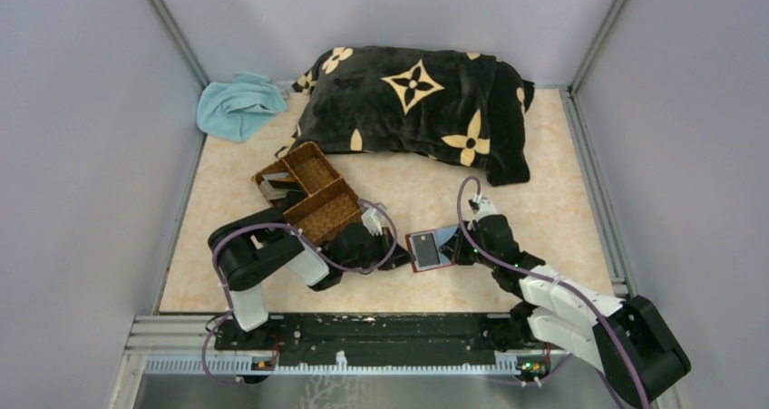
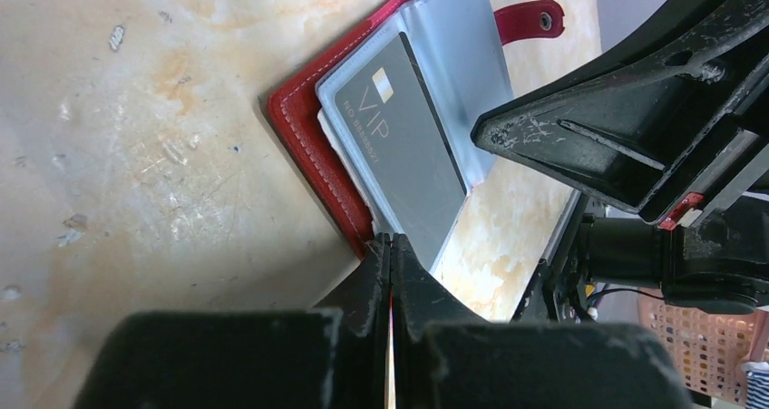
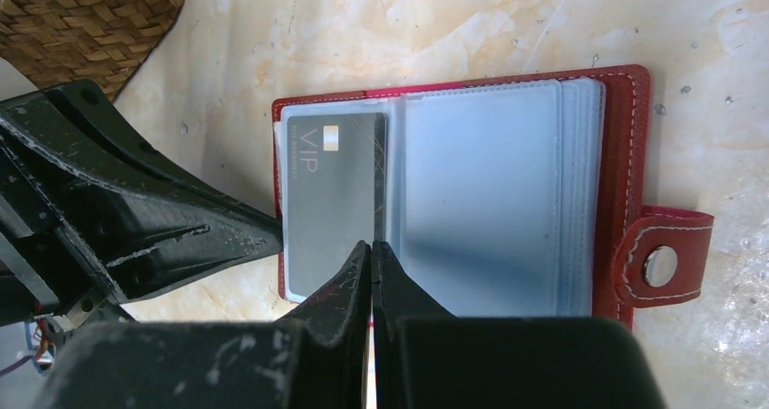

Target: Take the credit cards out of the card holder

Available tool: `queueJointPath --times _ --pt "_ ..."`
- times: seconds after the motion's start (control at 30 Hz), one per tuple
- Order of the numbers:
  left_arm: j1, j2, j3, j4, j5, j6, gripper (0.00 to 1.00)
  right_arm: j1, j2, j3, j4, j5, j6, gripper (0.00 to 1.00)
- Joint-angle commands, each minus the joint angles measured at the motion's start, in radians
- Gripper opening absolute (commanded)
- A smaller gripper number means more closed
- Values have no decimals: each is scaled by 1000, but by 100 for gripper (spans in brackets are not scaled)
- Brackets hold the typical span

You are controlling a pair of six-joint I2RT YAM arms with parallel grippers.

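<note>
A red card holder lies open on the counter between the two arms, a grey VIP card tucked in one clear sleeve. The left tool, fingers pressed together, meets the holder's edge beside the card; the right tool, likewise closed tight, sits over the central fold.

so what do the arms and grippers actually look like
Both the left arm and right arm are black with white link sections, and a purple cable loops along each. The left gripper and right gripper have black, wedge-shaped fingers, heavily scuffed with pale scratches.
</note>
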Motion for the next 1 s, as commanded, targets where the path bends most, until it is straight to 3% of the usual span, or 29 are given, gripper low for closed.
queueJointPath --times 0.0,0.07,0.2,0.3,0.97 --pt "-3 34 -34 69 1 -18 0 -8 -29 2 43 4 -5 0" --pt "-4 45 -41 83 0 -24 0 -8 -30 5 32 18 -8 0" --pt "-3 65 -45 102 7 -34 0 -14 -11 7 33 25 -12 26" --pt "-3 75 -43 108 11 -36 0 -16 28 7 56 3 -19 37" --pt "-2 105 -39 134 32 -57 0 -16 158 1 180 -93 -32 39"
